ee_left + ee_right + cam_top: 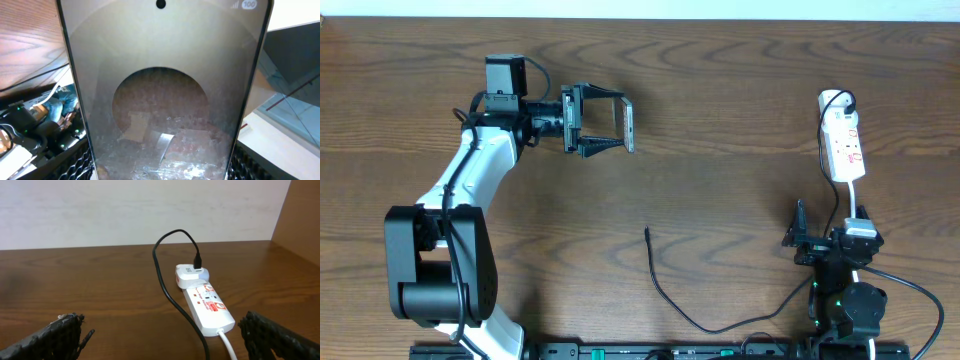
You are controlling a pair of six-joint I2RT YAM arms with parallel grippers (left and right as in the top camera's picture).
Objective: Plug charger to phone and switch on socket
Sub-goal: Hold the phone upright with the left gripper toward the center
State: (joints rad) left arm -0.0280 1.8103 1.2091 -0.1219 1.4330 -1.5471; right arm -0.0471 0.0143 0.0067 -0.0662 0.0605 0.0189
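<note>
My left gripper (623,124) is shut on the phone (629,125), held upright off the table at the far left-centre. In the left wrist view the phone (160,100) fills the frame with its brown-bronze face and dark oval, and the mesh fingers (75,165) press on both of its long edges. The charger (655,275), a thin black cable, lies on the table with its plug tip (647,231) free near the centre. The white socket (844,142) lies at the far right; the right wrist view shows the socket (207,305) too. My right gripper (820,240) stands open just short of it, nothing between its fingers (55,337).
A white adapter (189,276) sits in the socket's far end, and the black cable (167,287) loops out of it past the strip. A white cord (855,195) leaves the socket's near end toward the right arm. A black rail (670,352) runs along the front edge.
</note>
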